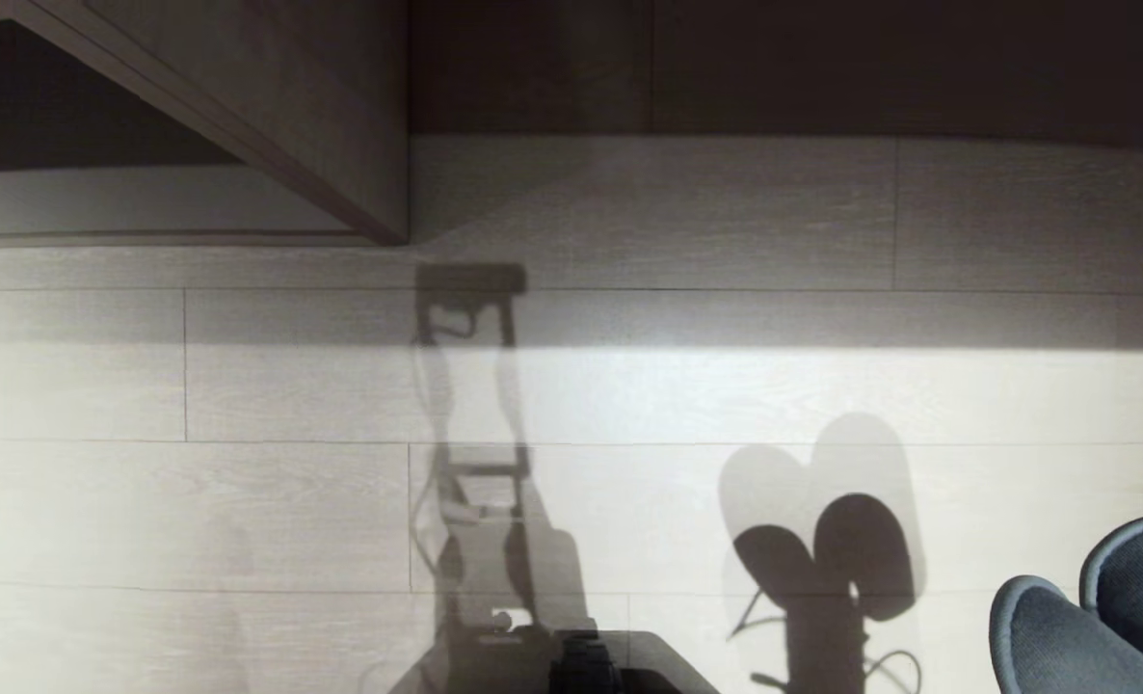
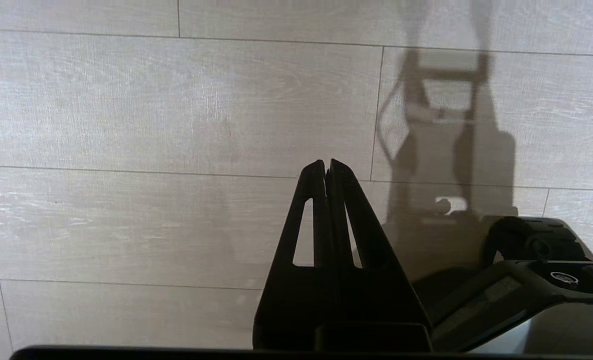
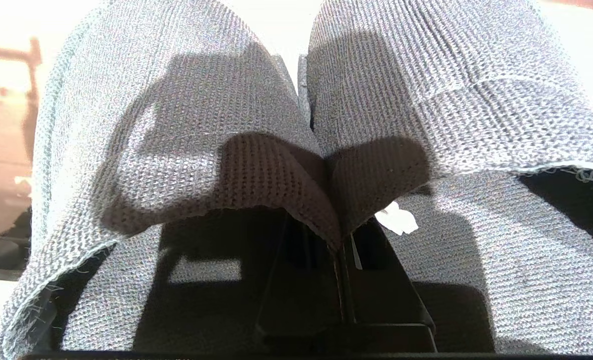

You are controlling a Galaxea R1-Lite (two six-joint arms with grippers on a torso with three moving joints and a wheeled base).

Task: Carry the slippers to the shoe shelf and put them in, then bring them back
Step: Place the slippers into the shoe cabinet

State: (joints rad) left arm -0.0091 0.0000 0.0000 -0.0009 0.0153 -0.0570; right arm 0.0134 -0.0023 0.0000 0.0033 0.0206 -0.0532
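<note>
The slippers (image 3: 176,125) are a pair with grey knitted toe bands, hanging side by side. My right gripper (image 3: 334,240) is shut on the inner edges of both bands, which are pinched together and cover the fingertips. In the head view only the slippers' (image 1: 1063,636) two rounded toes show, at the bottom right above the floor. The shoe shelf (image 1: 147,236) lies at the upper left, a dark opening over a pale bottom board with a thin front lip. My left gripper (image 2: 326,162) hangs over bare floor, shut and holding nothing.
Pale wood-grain floor planks (image 1: 292,501) fill the view, crossed by my own shadow and the slippers' shadow. A slanted cabinet panel (image 1: 340,125) bounds the shelf on its right. A dark recess (image 1: 803,67) runs along the top right. My base (image 1: 581,670) shows at the bottom.
</note>
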